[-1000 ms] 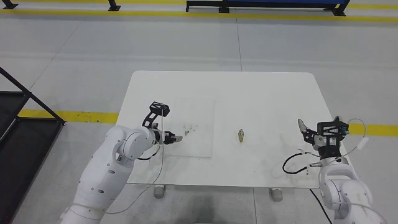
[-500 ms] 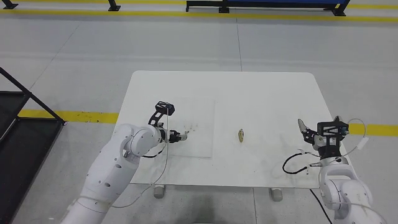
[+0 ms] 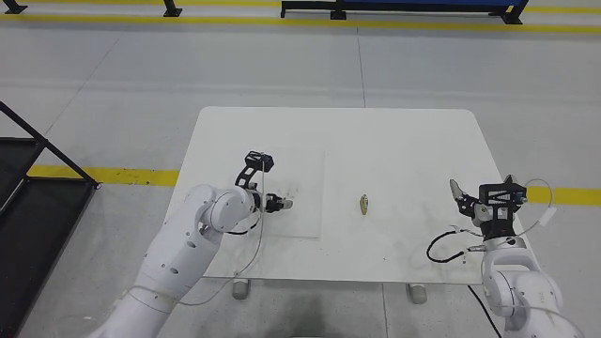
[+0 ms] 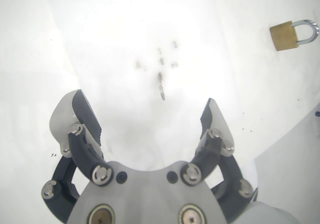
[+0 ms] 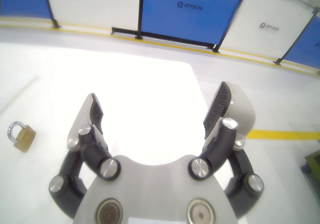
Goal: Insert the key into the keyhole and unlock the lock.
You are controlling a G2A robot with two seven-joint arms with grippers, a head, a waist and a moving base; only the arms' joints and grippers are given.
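hovering near the key (image 4: 162, 91), left fingers (image 4: 85, 112) spread; padlock (image 4: 285, 36) well apart.

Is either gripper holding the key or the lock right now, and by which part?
Nothing is held. The left gripper is open, the key lying loose ahead of it; the right gripper is open and empty.

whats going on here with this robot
Nothing is held yet. The left gripper is open over the white table, facing what looks like the small silvery key. The brass padlock with a steel shackle lies apart mid-table. The right gripper sits open near the table's edge.
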